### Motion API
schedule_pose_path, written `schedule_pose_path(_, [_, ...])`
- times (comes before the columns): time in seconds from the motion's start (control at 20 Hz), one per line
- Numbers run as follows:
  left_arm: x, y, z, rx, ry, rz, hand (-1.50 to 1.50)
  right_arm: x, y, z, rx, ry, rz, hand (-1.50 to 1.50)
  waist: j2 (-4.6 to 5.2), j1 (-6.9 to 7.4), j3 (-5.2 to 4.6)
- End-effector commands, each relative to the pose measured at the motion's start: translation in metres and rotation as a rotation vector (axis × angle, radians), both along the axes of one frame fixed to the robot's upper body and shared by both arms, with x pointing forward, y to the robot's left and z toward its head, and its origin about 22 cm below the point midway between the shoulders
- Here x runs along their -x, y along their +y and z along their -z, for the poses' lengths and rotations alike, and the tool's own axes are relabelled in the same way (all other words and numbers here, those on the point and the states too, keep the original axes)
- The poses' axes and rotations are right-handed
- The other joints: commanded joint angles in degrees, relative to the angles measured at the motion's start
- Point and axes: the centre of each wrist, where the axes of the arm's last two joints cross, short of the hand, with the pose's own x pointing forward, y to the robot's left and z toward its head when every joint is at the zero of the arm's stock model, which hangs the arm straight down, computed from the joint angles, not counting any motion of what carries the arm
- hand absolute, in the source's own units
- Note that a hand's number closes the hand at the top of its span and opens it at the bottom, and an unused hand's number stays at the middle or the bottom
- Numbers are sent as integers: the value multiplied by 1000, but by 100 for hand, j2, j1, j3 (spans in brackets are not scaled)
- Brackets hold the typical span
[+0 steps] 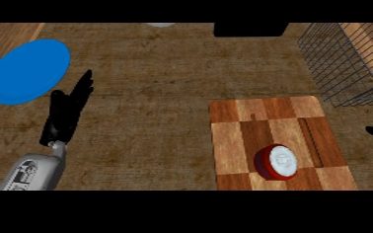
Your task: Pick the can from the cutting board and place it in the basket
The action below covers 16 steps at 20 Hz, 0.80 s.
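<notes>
Table: brown wood-grain top, mottled, worn-looking, fills most of the head view.

Cutting board: rectangular, checkered in light and dark wood blocks, lying flat at lower right. A thin dark slot runs lengthwise near its right side.

Can: red body, pale round lid with a faint mark at centre. Stands on the near part of the cutting board, on a dark block just left of the slot. Nothing touches it.

Basket: dark wire mesh, open grid walls, at the upper right edge, beyond the board's far right corner and apart from it. Only part is in frame.

Plate: plain blue, smooth, round, at the left edge, partly cut off.

Dark block: black, boxy, at the far edge of the table. A pale rounded thing shows just left of it, mostly cut off; can't tell what it is.

Left hand: black, on a grey forearm entering from lower left. Fingers straight, held close together and pointing away up the table, thumb set off to the side. Holds nothing; sits just right of the plate, well apart from the can.

Right hand: only a small dark sliver at the right edge, level with the board's middle. Too little visible to judge its pose.
</notes>
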Motion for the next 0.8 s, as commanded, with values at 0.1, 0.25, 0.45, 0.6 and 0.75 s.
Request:
schedule_pose_path(0.1, [-9,18,-15,-3,-4,-2,0,17,13,40,15,-39,65,-150,5,5,3])
schedule_pose_path(0.25, [-8,13,-10,-3,-10,23,0,-20,8,27,-12,-42,92,-150,16,55,1])
schedule_pose_path(0.45, [-3,-7,18,5,-22,-2,0,-10,35,54,-19,-14,62,-150,11,34,0])
schedule_pose_path(0.6, [-4,10,-11,-5,-28,1,0,-4,41,73,-5,23,49,-150,4,43,2])
schedule_pose_path(0.75, [-2,-13,-11,-8,-9,11,0,-11,57,82,-15,10,57,-150,5,43,2])
